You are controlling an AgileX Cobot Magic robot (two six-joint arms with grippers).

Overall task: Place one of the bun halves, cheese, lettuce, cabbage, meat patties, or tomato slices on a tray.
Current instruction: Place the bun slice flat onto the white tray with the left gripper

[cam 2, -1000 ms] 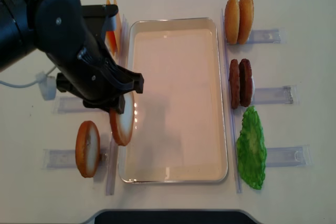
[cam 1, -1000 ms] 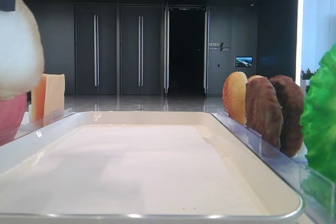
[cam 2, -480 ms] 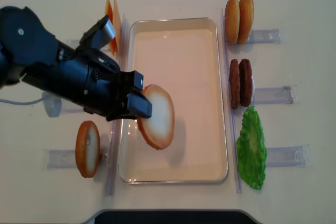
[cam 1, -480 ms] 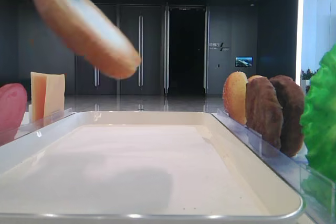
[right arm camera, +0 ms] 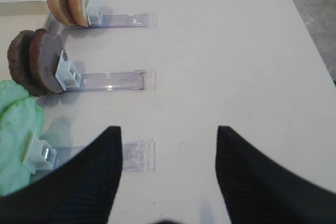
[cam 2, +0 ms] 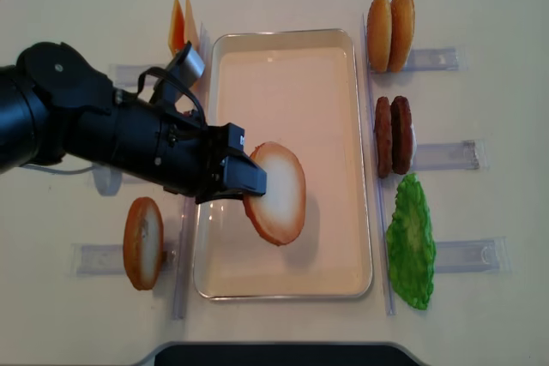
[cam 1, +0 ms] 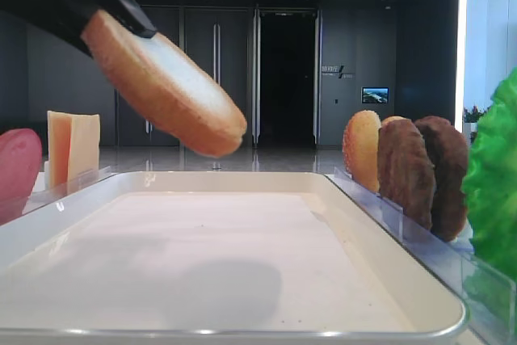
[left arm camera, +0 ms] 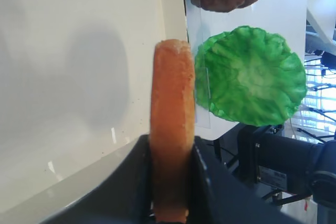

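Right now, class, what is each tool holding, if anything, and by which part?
The left tool is shut on the round golden-brown bun half, pinching its edge across crust and cut face. The right tool is open, holding nothing.

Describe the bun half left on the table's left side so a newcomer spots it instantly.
Start at the large cream-white rectangular tray. Just outside its lower-left corner, a round golden-brown bun half stands on edge in a clear plastic holder. It is the only bun on that side not held by an arm.
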